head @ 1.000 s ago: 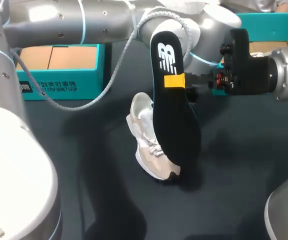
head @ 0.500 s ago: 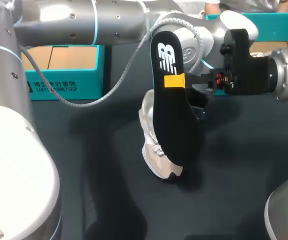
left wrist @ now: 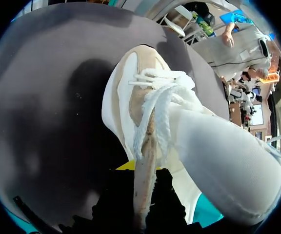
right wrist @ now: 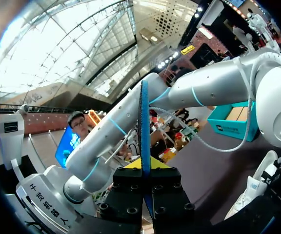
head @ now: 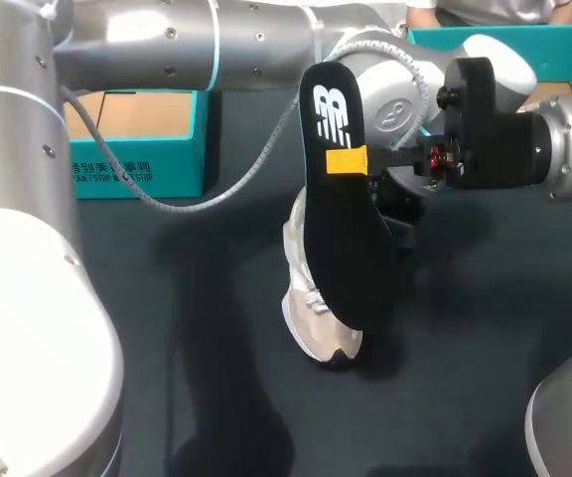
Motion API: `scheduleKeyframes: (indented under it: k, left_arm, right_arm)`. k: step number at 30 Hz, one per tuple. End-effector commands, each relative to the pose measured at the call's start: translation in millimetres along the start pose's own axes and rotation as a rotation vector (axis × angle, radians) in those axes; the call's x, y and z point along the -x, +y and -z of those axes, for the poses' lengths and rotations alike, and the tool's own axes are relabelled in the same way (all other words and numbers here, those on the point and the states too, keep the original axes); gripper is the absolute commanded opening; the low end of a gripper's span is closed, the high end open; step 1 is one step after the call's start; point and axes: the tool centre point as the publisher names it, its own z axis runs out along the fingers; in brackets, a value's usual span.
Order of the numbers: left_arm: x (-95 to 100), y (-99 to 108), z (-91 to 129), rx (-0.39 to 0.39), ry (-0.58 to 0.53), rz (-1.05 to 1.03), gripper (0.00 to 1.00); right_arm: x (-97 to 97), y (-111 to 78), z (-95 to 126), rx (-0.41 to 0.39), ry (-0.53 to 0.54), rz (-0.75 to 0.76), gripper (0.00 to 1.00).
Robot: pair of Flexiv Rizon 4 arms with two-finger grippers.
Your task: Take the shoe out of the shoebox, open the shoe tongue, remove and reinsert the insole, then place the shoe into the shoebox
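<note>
Head view: your right hand (head: 346, 161) clamps the insole (head: 351, 258) upright at frame centre; your left hand (left wrist: 143, 176) pinches the shoe (left wrist: 148, 109) on the tabletop (head: 485, 308).

Black insole (head: 346, 238) upright in mid-air, frame centre. Beige-white laced shoe (head: 311, 318) just behind it, toe toward lower frame. Teal shoebox (head: 137, 164) open, upper left.

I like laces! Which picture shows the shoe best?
Left wrist view: the shoe fills it, laces too. In the head view the insole hides most; the right wrist view shows only a bit.
</note>
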Motion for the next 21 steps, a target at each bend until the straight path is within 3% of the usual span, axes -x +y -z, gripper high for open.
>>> scheduleKeyframes:
  k: [1, 6, 17, 18, 19, 20, 21]
  left_arm:
    - [-8.9, -1.2, -3.6, -0.001, 0.0, -0.002, 0.0]
    - [-8.3, -9.7, -16.1, -0.008, 0.004, -0.029, 0.0]
    - [4.4, -8.2, -34.6, 0.01, 0.036, -0.019, 0.0]
    - [2.7, -8.8, -34.3, 0.017, 0.032, -0.019, 0.29]
    - [1.5, -9.1, -33.8, 0.018, 0.029, -0.02, 0.47]
    - [-0.5, -9.3, -32.8, 0.019, 0.025, -0.023, 1.0]
    - [-2.3, -9.3, -31.5, 0.018, 0.02, -0.022, 1.0]
  right_arm:
    - [0.9, 0.2, -3.3, -0.001, -0.002, -0.001, 0.0]
    - [0.9, 0.2, -3.3, -0.001, -0.002, -0.001, 0.0]
    - [0.9, 0.2, -3.3, -0.001, -0.002, -0.001, 0.0]
    - [0.9, 0.2, -3.3, -0.001, -0.002, -0.001, 0.0]
    - [0.9, 0.2, -3.3, -0.001, -0.002, -0.001, 0.0]
    - [0.9, 0.2, -3.3, -0.001, -0.002, -0.001, 0.0]
    - [0.9, 0.2, -3.3, -0.001, -0.002, -0.001, 0.0]
